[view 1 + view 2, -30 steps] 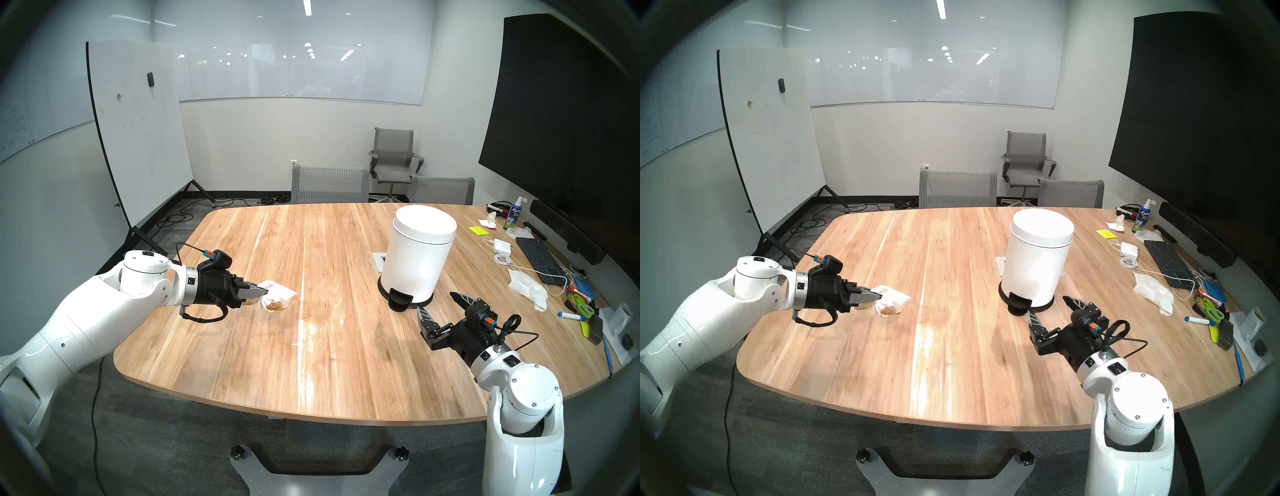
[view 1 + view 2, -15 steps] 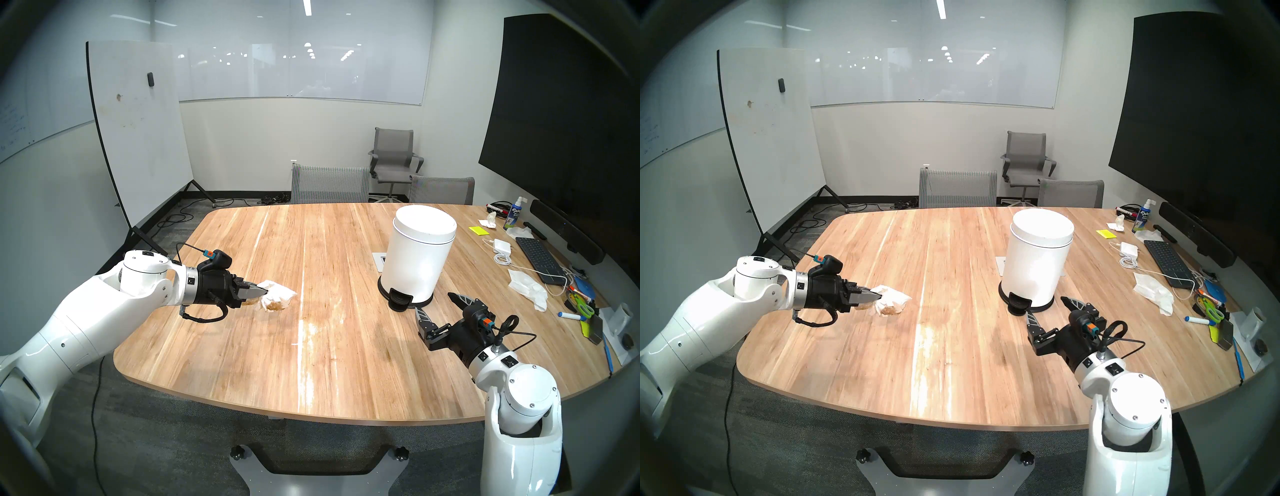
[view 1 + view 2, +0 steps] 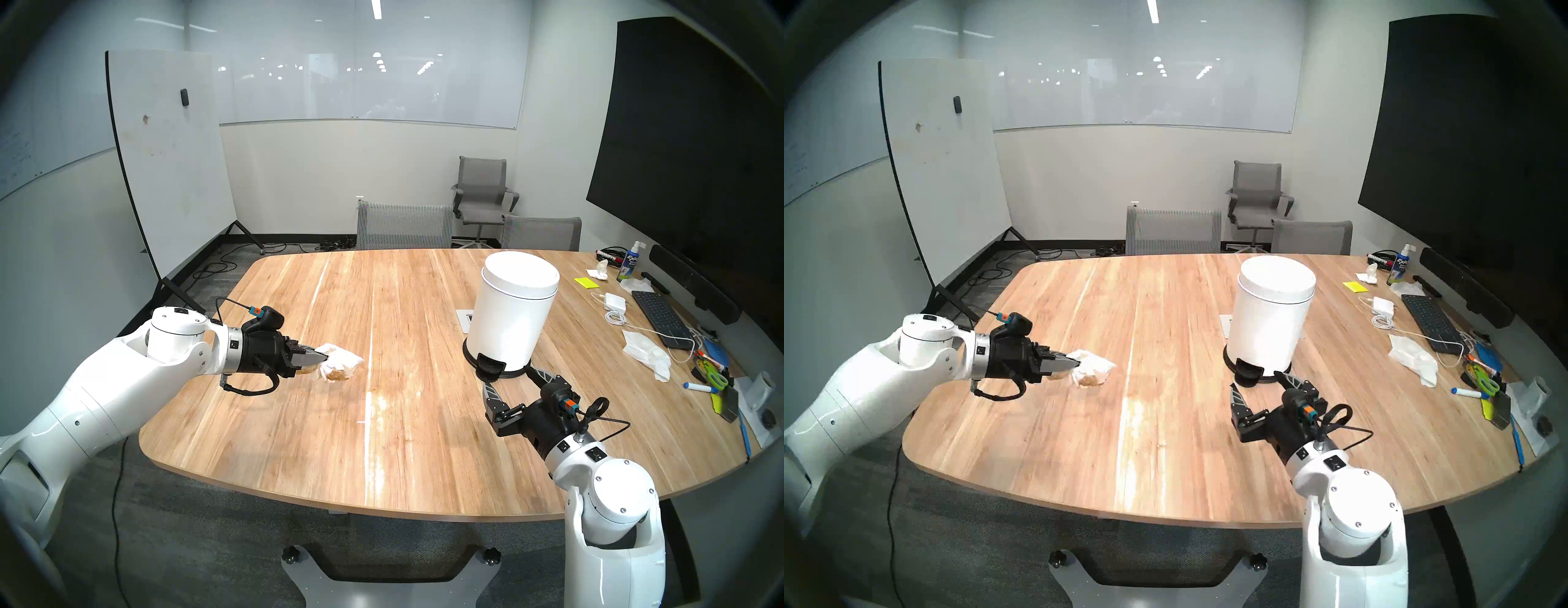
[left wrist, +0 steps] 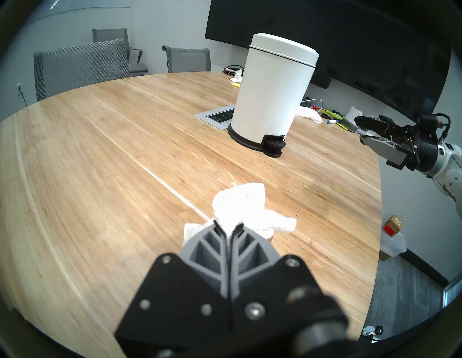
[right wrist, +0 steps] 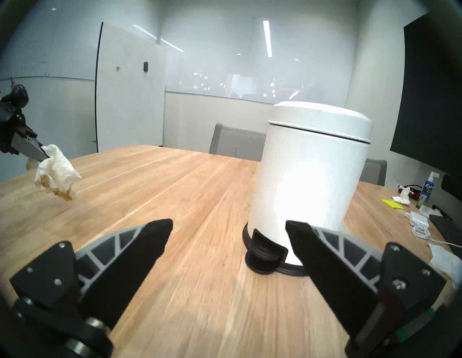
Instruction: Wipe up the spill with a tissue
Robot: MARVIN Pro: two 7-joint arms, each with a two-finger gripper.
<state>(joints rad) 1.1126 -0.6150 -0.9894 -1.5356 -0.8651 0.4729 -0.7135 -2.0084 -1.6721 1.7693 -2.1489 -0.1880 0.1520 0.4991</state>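
A brown-stained tissue (image 3: 339, 366) is gripped in the closed left gripper (image 3: 323, 360), left of the bin (image 3: 511, 312); the right gripper (image 3: 509, 380) is held open just before the bin's pedal (image 3: 490, 367).

White tissue (image 3: 339, 361) with brown stains; white bin (image 3: 511, 312) with black base; light wood-grain tabletop (image 3: 297, 424).

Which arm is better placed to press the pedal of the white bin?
Probably the right: the right gripper is open beside the pedal; the left gripper holds the stained tissue far away.
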